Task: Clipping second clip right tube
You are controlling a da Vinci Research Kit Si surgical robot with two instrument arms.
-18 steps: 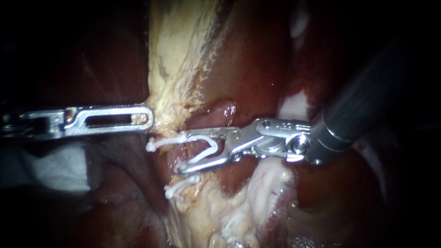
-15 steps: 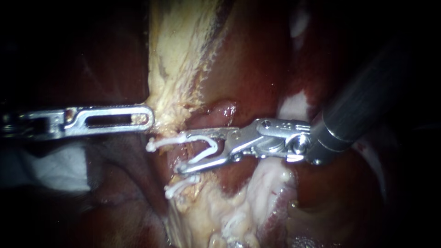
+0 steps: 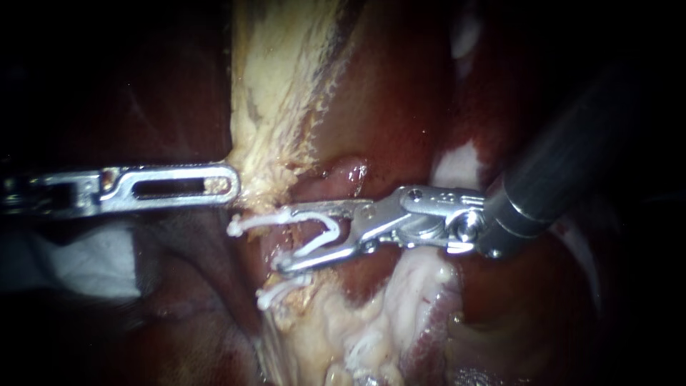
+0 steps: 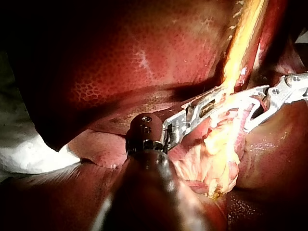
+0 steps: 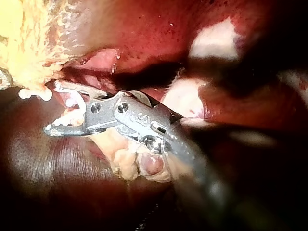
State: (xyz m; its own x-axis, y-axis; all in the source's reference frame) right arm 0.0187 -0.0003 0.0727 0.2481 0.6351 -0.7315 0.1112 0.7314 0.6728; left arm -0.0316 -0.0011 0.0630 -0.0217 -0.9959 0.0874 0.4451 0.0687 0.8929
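Note:
My right instrument comes in from the upper right. Its jaws hold a white clip whose legs straddle a reddish tube. Another white clip sits on the tissue past the upper jaw tip. A third white clip sits on the tissue just below. My left instrument lies level from the left, its slotted jaws shut on the edge of a pale yellowish tissue strip. The left wrist view shows those jaws biting that yellow tissue. In the right wrist view the clip-bearing jaws sit beside it.
Dark red liver fills the background and shows as a mottled lobe in the left wrist view. White gauze lies under my left shaft. Pale fatty tissue bulges below my right instrument's wrist.
My right instrument's jaws are as far open around the clip as before, its loop unchanged. The left instrument and the tissue it holds have not moved.

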